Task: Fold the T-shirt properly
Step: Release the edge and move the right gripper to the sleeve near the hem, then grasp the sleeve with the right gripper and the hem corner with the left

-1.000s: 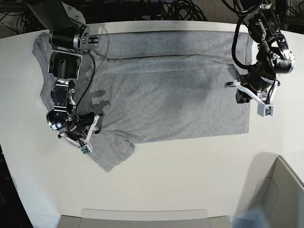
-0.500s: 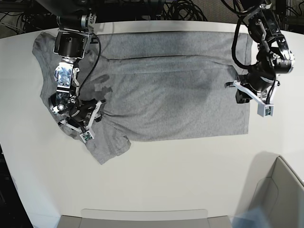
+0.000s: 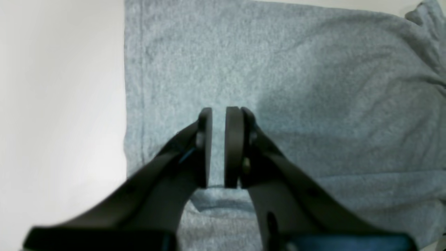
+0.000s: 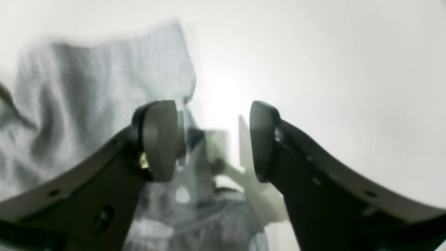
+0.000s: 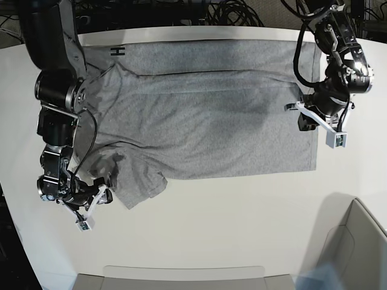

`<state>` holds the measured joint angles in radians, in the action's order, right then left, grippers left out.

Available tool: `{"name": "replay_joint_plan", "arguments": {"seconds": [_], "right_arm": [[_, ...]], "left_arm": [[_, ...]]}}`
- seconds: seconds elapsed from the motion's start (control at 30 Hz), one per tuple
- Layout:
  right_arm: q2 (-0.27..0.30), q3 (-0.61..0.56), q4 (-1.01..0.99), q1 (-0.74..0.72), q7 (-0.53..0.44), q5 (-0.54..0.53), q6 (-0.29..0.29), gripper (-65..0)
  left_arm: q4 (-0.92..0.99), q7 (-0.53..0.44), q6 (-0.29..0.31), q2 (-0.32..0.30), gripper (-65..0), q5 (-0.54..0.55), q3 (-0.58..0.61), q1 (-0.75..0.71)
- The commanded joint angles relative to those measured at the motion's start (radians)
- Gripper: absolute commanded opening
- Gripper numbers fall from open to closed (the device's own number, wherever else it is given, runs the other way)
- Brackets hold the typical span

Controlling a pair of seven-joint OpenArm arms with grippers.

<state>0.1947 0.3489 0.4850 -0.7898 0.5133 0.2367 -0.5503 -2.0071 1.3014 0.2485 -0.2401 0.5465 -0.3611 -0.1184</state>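
Note:
The heather-grey T-shirt [image 5: 211,121] lies spread on the white table [image 5: 242,211], with a black letter [image 5: 118,52] showing at its top left. My left gripper [image 5: 305,122] hangs over the shirt's right hem. In the left wrist view its jaws [image 3: 218,146] stand almost together with a thin gap, and the shirt [image 3: 313,87] lies below. My right gripper [image 5: 103,197] is at the front left, beside the shirt's lower sleeve [image 5: 142,184]. In the blurred right wrist view it [image 4: 212,139] is open and empty, with shirt cloth [image 4: 87,87] to its left.
A grey bin [image 5: 357,248] stands at the front right corner. A flat grey tray edge [image 5: 181,278] lies along the front. Cables [image 5: 230,12] run behind the table's back edge. The table's curved left edge [image 5: 12,199] is close to my right arm.
My right arm has swung from over the shirt's left sleeve down to the front left, off the cloth. The shirt's left side now lies further in. My left arm has not moved.

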Motion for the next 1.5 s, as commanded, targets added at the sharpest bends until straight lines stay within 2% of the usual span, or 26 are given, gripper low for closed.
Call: {"name": "replay_joint_plan", "arguments": {"seconds": [0.0,0.13,0.33,0.43,0.57,0.77,0.93,1.0,1.07,1.2,1.37,1.47], "right_arm": [[0.009,-0.003,-0.036,-0.053,-0.066,-0.013,0.028,-30.7],[0.019,-0.003,-0.179,-0.075,-0.212,-0.013,0.063,-32.0],[0.015,-0.003,-0.274,-0.070,-0.295,-0.013,0.074,-32.1],[0.015,-0.003,-0.315,-0.061,-0.331,-0.013,0.111,-32.1],[-0.007,-0.009,-0.342,-0.055,-0.336,-0.012,0.108,-32.1],[-0.062,-0.138,-0.342,-0.039,-0.335,-0.015,0.108,-32.1],[-0.064,-0.155,-0.342,-0.039,-0.331,-0.020,0.108,-32.1],[-0.060,-0.159,-0.342,-0.039,-0.331,-0.020,0.108,-32.1],[-0.056,-0.161,-0.342,-0.039,-0.331,-0.015,0.108,-32.1],[-0.053,-0.162,-0.342,-0.039,-0.331,-0.015,0.108,-32.1],[-0.053,-0.162,-0.342,-0.039,-0.330,-0.015,0.108,-32.1],[-0.053,-0.162,-0.342,-0.039,-0.330,-0.015,0.108,-32.1]], "left_arm": [[-0.014,-0.013,-0.001,-0.009,-58.3,0.005,-0.003,0.010],[-0.014,-0.013,-0.001,0.003,-58.3,0.005,-0.003,0.010],[-0.016,-0.013,-0.001,0.005,-58.3,0.005,-0.003,0.010],[-0.016,-0.013,-0.001,0.005,-58.3,0.005,-0.003,0.010],[-0.016,-0.013,-0.001,0.005,-58.3,0.005,-0.003,0.009],[-0.017,-0.013,-0.001,0.005,-58.3,0.005,-0.003,0.009],[-0.014,-0.015,-0.001,0.000,-58.0,0.001,-0.006,0.015],[-0.011,-0.023,-0.001,-0.005,-55.7,-0.001,-0.006,0.035],[0.006,-0.023,-0.001,-0.006,-49.8,-0.003,-0.009,0.104],[0.153,-0.026,0.002,-0.074,-38.0,-0.003,-0.002,0.253],[0.500,-0.096,0.005,-0.175,-37.1,-0.001,0.030,0.441],[0.699,-0.225,0.031,-0.262,-37.0,-0.001,0.173,0.500]]}}
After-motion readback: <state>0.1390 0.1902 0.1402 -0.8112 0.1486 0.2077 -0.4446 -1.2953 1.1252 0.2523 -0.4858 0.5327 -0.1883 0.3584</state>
